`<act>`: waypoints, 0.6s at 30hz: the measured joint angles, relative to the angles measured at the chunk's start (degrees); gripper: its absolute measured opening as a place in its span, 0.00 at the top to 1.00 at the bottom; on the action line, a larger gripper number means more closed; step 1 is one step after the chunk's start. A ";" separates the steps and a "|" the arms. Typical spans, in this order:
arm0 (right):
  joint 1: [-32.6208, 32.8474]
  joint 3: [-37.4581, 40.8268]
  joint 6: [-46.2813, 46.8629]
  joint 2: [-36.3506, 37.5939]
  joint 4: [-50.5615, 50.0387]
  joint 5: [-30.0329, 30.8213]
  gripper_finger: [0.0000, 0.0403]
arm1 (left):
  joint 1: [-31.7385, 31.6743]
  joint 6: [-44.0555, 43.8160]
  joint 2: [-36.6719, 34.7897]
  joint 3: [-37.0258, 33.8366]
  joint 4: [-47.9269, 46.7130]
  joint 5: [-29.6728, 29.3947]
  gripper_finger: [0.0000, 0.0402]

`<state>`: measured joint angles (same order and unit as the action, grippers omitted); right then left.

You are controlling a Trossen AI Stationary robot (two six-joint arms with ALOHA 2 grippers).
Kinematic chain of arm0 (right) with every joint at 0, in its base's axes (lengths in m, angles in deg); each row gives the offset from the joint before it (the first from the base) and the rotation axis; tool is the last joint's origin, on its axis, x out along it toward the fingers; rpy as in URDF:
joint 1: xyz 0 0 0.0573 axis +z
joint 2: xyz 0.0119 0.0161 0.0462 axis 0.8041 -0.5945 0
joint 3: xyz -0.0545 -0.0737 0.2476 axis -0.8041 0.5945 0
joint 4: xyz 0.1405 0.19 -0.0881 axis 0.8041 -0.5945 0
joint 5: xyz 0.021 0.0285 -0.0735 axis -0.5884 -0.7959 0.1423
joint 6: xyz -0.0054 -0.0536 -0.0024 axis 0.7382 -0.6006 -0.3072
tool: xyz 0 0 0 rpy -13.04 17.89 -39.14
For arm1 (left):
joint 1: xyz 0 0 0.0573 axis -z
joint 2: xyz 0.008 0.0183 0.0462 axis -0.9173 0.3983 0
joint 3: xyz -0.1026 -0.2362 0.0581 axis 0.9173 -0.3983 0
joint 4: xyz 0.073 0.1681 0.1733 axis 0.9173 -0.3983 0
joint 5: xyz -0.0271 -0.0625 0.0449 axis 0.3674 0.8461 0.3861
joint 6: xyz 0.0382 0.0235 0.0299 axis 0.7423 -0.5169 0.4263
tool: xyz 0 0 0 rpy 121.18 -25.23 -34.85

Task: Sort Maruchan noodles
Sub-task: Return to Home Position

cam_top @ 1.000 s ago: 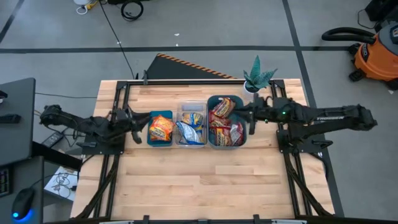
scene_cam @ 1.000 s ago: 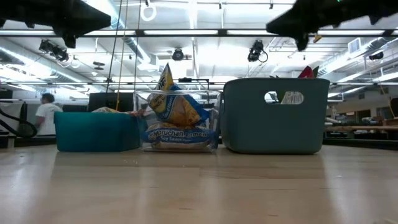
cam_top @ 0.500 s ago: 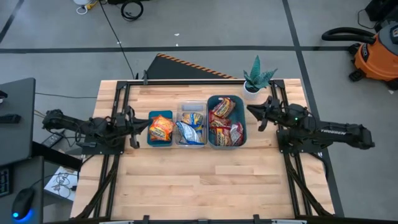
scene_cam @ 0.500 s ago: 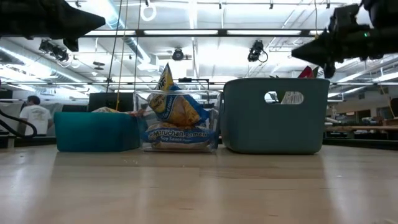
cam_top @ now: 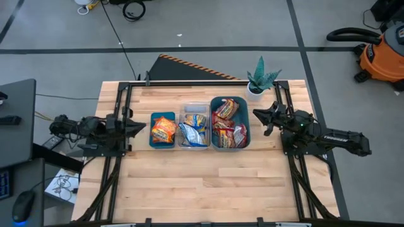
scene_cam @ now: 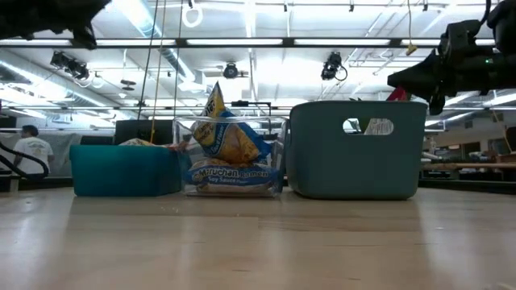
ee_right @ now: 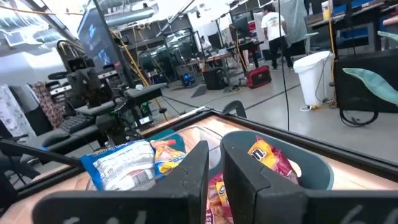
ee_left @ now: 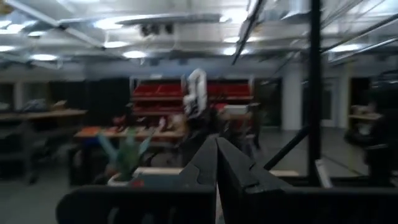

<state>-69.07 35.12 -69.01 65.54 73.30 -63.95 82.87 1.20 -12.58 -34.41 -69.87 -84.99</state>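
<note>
- Low view: the only brand that reads is "Maruchan", in blue on a noodle packet (scene_cam: 232, 173) lying against the front wall of the clear bin (scene_cam: 274, 143); the smaller line under it reads "Soy Sauce"; the white label (scene_cam: 377, 126) on the big grey-blue bin (scene_cam: 355, 165) cannot be read.
- High view: white lettering on the right arm (cam_top: 334, 134) reads "TROSSEN".
- The packets all lie in three bins set side by side across the middle of the worktop (cam_top: 208, 183): orange-print packets (cam_top: 163, 130) in the small teal bin (cam_top: 153, 131), blue-print packets (cam_top: 193, 131) in the clear one, red-print packets (cam_top: 228, 126) in the big one.
- The left hand (cam_top: 142, 126) hangs just left of the teal bin, apart from it; the left wrist view shows its fingers pressed together, empty.
- The right hand (cam_top: 255, 113) hangs just right of the big bin; the right wrist view shows its fingers a narrow slit apart, with nothing between them.
- The high view and the left wrist view show the potted plant (cam_top: 260, 79) at the worktop's far edge; only the high view shows the orange shop vacuum (cam_top: 379, 53) on the floor; only the low view shows a person in a white shirt (scene_cam: 32, 149) far back in the room.
- Half a second ago both hands reached nearer the bins; a second ago the right hand was over the big bin's rim; the packets lie as they did.
</note>
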 joint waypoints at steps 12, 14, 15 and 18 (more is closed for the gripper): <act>0.08 0.00 12.86 0.43 1.35 0.85 0.88 | -0.04 -12.74 0.96 -0.09 -2.72 7.79 0.92; 0.08 0.00 12.87 0.36 1.32 0.85 0.88 | -0.04 -15.64 0.94 -0.09 -2.38 7.73 0.91; 0.08 0.00 12.87 0.37 1.35 0.85 0.88 | -0.04 -16.39 0.94 -0.09 -2.46 7.75 0.91; 0.08 0.00 12.87 0.36 1.33 0.85 0.88 | -0.04 -16.95 0.97 -0.10 -2.55 7.77 0.90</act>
<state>-68.99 35.12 -56.13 65.90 74.63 -63.10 82.82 -15.74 -11.61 -34.51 -72.42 -77.22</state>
